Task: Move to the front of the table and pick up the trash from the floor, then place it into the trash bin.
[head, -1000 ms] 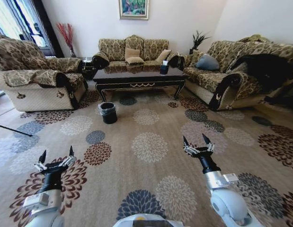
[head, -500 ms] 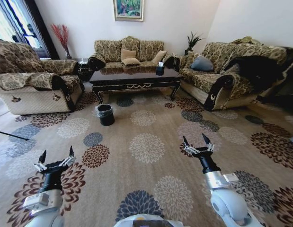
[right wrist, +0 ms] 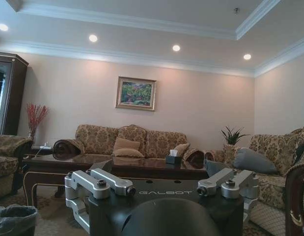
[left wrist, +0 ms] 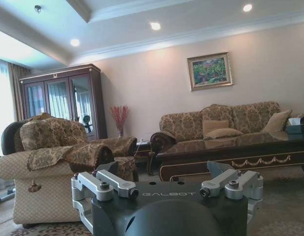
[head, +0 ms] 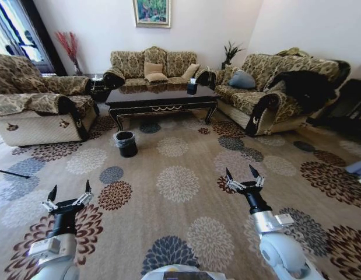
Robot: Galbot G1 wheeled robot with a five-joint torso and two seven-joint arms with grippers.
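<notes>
The robot stands on the carpet floor point(head: 180, 192), well apart from the desk point(head: 161, 99), a long dark coffee desk with gold ornament, in the middle of the sofas. The trash bin point(head: 126, 143), black with a plastic liner, is on the floor just in front of the desk, near its left end. In the right wrist view the bin point(right wrist: 14, 219) is low at the edge, beside the desk point(right wrist: 112, 169).

The left gripper point(head: 69, 194) is held low over the carpet at the robot's left side; its jaws are spread apart and hold nothing. The right gripper point(head: 244, 177) is held the same way at the right side, jaws also spread and empty.

A small dark box point(head: 192, 88) stands on the desk top near its right end. I cannot see any trash on the floor from here.
</notes>
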